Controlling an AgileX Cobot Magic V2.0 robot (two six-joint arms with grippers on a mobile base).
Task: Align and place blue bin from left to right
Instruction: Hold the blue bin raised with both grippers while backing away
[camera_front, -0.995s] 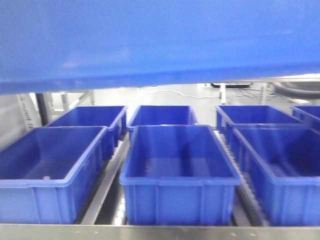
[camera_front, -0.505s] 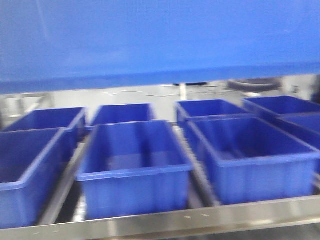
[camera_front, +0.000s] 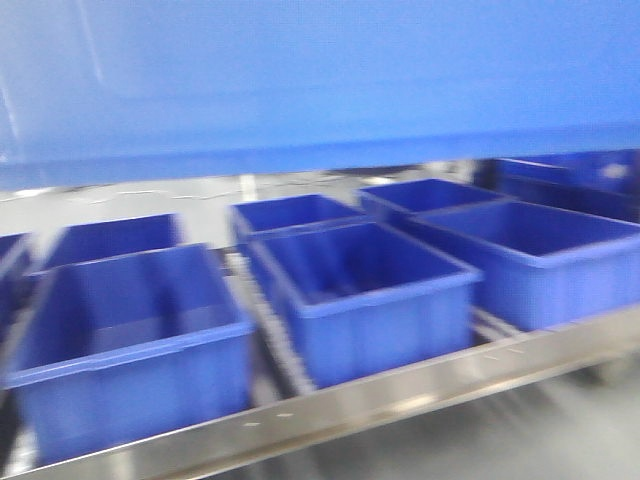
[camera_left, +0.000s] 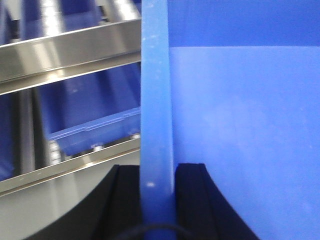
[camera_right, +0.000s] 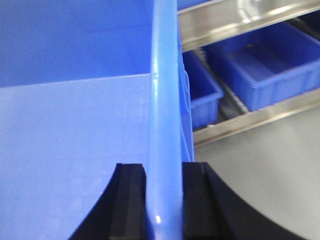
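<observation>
**A:** Where's the blue bin (camera_front: 320, 80)?

**B:** Held up near the camera, above the narrower bins (camera_front: 360, 290) on the rack (camera_front: 272, 345). The left tool (camera_left: 157, 172) and right tool (camera_right: 164, 172) each pinch a thin wall of it.

**A:** Handling?

**B:** Probably light, stiff, slick; the walls suit gripping. Mind the steel rail (camera_front: 400, 395). Bins crowd the rack, no free slot visible.

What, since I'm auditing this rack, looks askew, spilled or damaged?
Nothing stands out. The shelf bins sit upright in rows, no spill or crack visible through the blur. The left gripper and right gripper clamp the blue bin by its walls.
</observation>
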